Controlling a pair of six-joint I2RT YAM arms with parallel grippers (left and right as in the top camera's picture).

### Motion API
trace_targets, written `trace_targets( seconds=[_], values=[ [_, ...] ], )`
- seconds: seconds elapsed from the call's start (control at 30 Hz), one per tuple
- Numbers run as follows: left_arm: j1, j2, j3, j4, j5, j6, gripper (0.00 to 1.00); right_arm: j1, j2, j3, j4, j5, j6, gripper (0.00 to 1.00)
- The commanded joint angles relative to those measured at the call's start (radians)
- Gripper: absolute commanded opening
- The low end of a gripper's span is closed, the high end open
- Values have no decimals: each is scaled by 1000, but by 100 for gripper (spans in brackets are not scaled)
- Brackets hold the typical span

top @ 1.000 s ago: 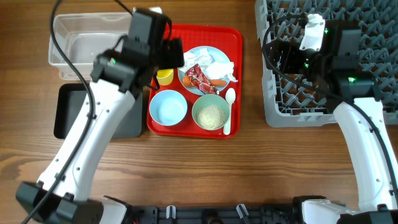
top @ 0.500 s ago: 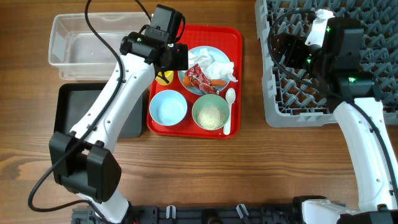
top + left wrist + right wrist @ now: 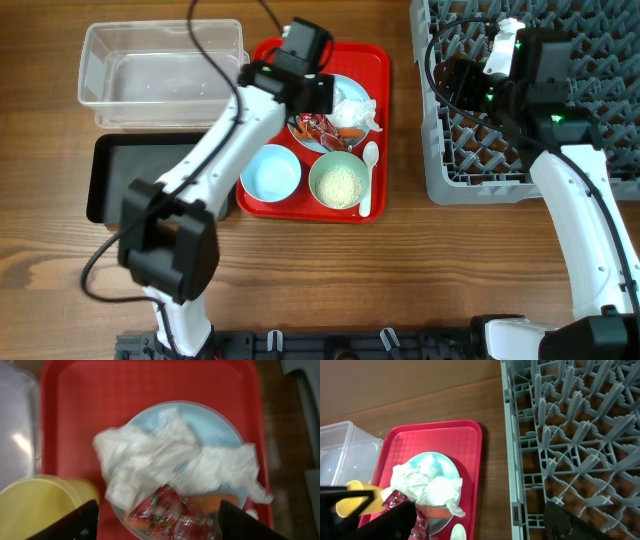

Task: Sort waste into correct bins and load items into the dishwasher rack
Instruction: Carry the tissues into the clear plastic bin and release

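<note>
Red tray (image 3: 370, 60), near edge: blue bowl (image 3: 270, 172), green bowl (image 3: 316, 172) holding rice (image 3: 339, 186). Beyond, the napkin (image 3: 150, 460) and wrapper (image 3: 170, 512) lie on the plate (image 3: 220, 430); left gripper (image 3: 155, 521) hovers open above. Right gripper (image 3: 485, 522) open, empty. Rack (image 3: 610, 30) unloaded; nothing sorted.

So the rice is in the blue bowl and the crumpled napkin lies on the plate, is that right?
Not quite. The rice is in the pale green bowl; the blue bowl beside it is empty, as the overhead view shows. The crumpled napkin does lie on the plate.
</note>
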Motion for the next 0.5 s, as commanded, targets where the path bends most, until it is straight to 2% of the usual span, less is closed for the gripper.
trace_targets(
  seconds=[0.0,0.1,0.27,0.4,0.47],
  values=[
    [-16,87,8,114,9,21,79,-1,5,-5,-9,-16,-6,86],
    [-7,156,8,185,10,-4,85,-1,5,-5,-32,0,-20,89],
    [-4,224,8,220,16,-5,89,-1,5,-5,-54,6,-32,90],
    [0,270,8,215,17,-6,87,-1,5,-5,-72,6,-32,90],
    [-2,285,8,216,17,-6,79,-1,5,-5,-76,6,-32,90]
  ],
)
